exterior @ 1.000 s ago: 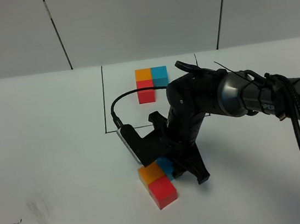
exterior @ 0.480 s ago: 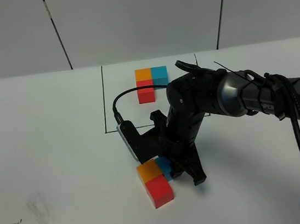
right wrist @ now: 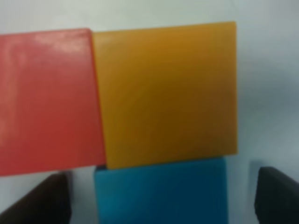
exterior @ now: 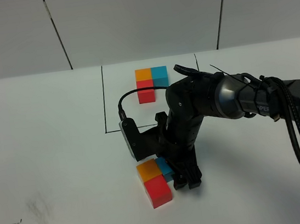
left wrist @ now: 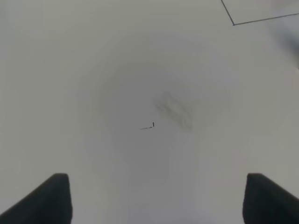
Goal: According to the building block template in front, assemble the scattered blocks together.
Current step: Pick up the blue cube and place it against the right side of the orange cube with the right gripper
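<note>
Blue cube (right wrist: 161, 191) seated against orange (right wrist: 166, 93); right gripper (right wrist: 161, 196) jaws wide, left gripper (left wrist: 154, 200) wide, empty: lift straight up without nudging.

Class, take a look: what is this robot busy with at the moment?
It is copying a block pattern. The right gripper hangs low over three loose cubes, its jaws open on either side of the blue cube, which sits against the orange cube, with the red cube beside the orange one. Together they form an L like the framed template behind. The left gripper hovers open over bare table, holding nothing.
</note>
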{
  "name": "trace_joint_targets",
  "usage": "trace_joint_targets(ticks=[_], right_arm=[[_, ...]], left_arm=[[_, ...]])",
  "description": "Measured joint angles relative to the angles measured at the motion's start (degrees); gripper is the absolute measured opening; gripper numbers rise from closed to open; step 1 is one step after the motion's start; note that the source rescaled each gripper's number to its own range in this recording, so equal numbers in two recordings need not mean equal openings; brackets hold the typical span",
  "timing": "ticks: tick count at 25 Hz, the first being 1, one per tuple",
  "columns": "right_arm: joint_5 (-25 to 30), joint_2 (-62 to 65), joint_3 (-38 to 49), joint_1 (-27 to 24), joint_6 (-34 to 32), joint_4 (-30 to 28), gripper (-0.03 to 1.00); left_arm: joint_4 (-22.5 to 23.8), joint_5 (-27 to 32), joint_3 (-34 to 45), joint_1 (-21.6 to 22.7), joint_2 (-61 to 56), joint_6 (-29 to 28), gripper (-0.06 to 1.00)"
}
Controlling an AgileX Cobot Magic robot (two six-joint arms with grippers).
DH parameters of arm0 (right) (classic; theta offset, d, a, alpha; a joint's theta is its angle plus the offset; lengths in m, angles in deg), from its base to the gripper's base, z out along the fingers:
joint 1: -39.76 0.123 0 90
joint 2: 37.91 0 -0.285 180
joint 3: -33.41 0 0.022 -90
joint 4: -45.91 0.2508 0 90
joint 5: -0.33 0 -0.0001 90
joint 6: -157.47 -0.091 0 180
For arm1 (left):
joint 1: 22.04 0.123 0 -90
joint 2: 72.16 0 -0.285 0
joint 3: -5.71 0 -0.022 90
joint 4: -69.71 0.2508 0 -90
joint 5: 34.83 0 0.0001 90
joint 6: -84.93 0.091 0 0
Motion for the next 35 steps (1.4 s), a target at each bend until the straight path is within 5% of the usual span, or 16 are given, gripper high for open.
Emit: trace_joint_targets(ticks=[7, 28, 35], right_arm=[[0.0, 0.0, 0.0, 0.0, -1.4, -2.3, 0.67], [2.5, 0.0, 0.0, 0.0, -4.0, -2.5, 0.03], [3.6, 0.0, 0.0, 0.0, -4.0, -2.5, 0.01]], left_arm=[[0.0, 0.0, 0.0, 0.0, 0.0, 0.0, 0.99], [0.0, 0.0, 0.0, 0.0, 0.0, 0.0, 0.99], [0.0, 0.0, 0.0, 0.0, 0.0, 0.0, 0.99]])
